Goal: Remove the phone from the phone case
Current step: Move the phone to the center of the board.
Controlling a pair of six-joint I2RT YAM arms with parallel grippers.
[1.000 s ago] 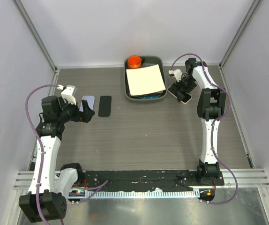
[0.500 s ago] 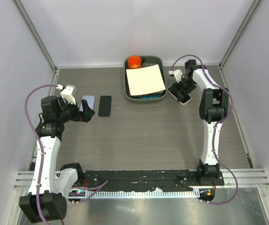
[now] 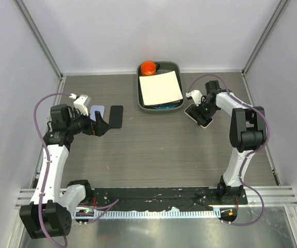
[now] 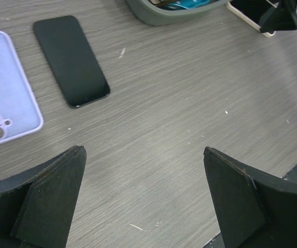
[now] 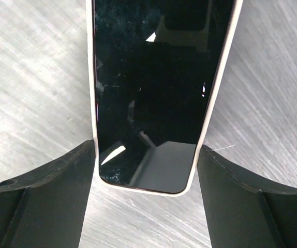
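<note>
The phone [image 5: 148, 88], dark screen up, sits in its white case [image 5: 90, 77] on the right side of the table [image 3: 153, 155]. It is just right of the grey tray [image 3: 139, 90], toward the far edge. I cannot tell whether it lies flat on the wood or is raised a little. The right gripper [image 3: 199, 109] takes it across its width near one short end. In the wrist view both black fingers [image 5: 45, 196] press on the case's long rims, so this pincer is pinching the white case with the phone inside. Well apart, on the left side of the table, a lilac case [image 4: 6, 88] that looks empty lies just beside a bare black phone [image 4: 71, 59]; that pair appears already parted. The left gripper [image 4: 143, 152] hangs over bare wood near them, its fingers spread wide with nothing between. I judge the step in hand to be securing the cased phone before any separation, since the screen sits fully framed by the rim. The next move calls for something to work against this grip. The case lip has to be peeled back at a free corner or the phone pushed out from behind, and the left arm would have to cross the table to do that. A squeeze on both long rims may also clamp the phone in, so the hold may need shifting.
</note>
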